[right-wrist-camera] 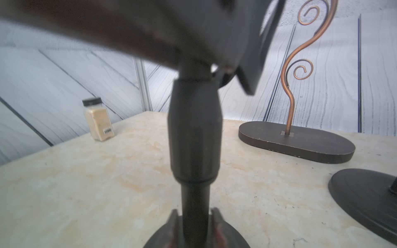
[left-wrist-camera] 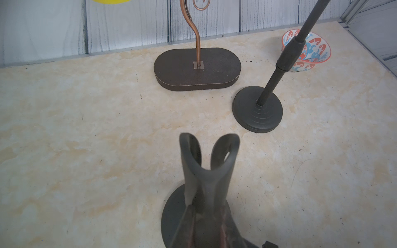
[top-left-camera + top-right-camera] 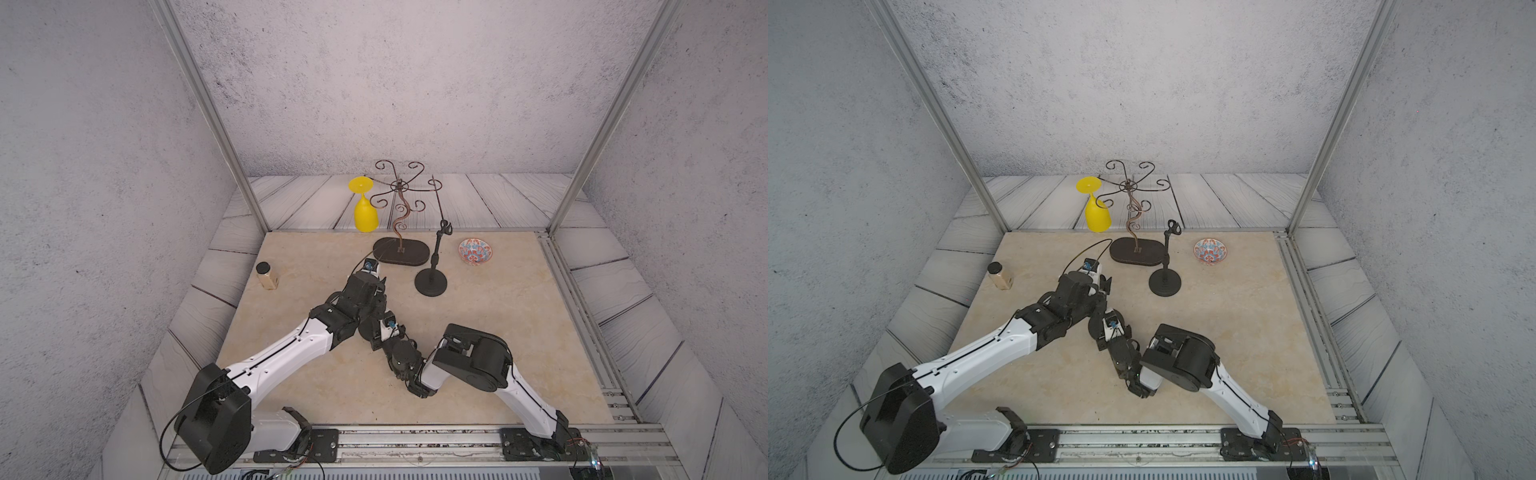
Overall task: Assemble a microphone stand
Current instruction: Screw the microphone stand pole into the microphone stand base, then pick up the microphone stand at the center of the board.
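L fingers [image 2: 182, 229] clamp mic clip [image 2: 206, 163] atop near stand's pole [image 1: 194, 133]; R fingers [image 1: 174, 227] straddle pole low, can't tell if gripping

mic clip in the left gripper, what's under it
A black pole on a round base, right gripper around the pole. The mic clip and left gripper cover much of the base.

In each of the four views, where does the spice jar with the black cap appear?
In a top view: spice jar at the table's left edge.
In a top view: same left edge.
Left wrist: not in it.
Right wrist: standing at the table's edge.
Shared landmark: the copper wire stand's oval base, in all four.
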You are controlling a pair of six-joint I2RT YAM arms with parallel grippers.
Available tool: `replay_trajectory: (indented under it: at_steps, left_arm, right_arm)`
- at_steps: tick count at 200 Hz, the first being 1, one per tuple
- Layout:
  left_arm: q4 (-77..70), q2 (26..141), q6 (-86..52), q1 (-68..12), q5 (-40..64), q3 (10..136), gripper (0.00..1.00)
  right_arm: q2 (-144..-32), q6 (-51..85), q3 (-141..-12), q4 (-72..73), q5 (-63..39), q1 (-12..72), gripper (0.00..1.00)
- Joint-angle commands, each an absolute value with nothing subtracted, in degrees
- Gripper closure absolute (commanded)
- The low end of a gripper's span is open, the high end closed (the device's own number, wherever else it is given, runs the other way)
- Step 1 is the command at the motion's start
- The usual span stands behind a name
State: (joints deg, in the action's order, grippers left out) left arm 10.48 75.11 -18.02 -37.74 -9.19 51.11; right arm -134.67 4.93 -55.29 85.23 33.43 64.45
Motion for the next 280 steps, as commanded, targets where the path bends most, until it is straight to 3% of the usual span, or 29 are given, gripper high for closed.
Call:
replay_trajectory:
  at_steps: [1,31,80,133,146,159,171,193,214,246,259,280]
  left_arm:
    - [22.4,76.9,-20.0,-38.8,-2.9,47.7,0.97]
    - [22.0,76.4,-20.0,-38.7,-2.9,47.5,0.97]
    - [21.8,76.2,-20.1,-38.5,-2.5,47.3,0.97]
    - [22.2,75.3,-20.0,-38.3,-2.6,47.3,0.97]
    - [22.2,75.3,-20.1,-38.3,-2.6,47.3,0.97]
    - [22.2,75.3,-20.1,-38.3,-2.5,47.3,0.97]
    - [22.2,75.3,-20.0,-38.3,-2.5,47.3,0.97]
    - [22.0,75.3,-20.1,-38.3,-2.5,47.1,0.97]
    - [21.7,75.3,-20.2,-38.2,-2.5,46.8,0.97]
    - [21.3,75.6,-20.4,-38.2,-2.4,46.6,0.97]
    - [21.3,75.6,-20.4,-38.2,-2.2,46.5,0.97]
    - [21.3,75.6,-20.5,-38.2,-2.1,46.4,0.97]
  right_arm:
    - [-133.9,6.1,-50.9,80.3,18.5,62.6,0.46]
    - [-128.1,5.3,-44.2,80.3,-6.4,57.5,0.39]
    - [-125.2,9.2,-45.1,76.4,-33.8,45.8,0.42]
    - [-127.8,6.9,-56.4,63.2,-43.9,41.7,0.48]
    - [-128.7,6.8,-58.0,62.2,-43.4,41.5,0.54]
    - [-129.5,7.1,-59.1,62.1,-42.6,41.5,0.7]
    - [-129.9,7.7,-59.0,63.2,-39.5,41.6,0.85]
    - [-130.1,7.7,-55.7,68.0,-28.3,42.8,1.0]
    - [-129.8,6.6,-51.3,72.4,-9.6,46.4,1.0]
    - [-133.5,1.7,-51.4,77.2,42.4,59.6,1.0]
    - [-136.5,0.4,-54.0,80.0,51.3,63.4,1.0]
    - [-137.6,0.4,-57.8,76.9,54.0,66.9,1.0]
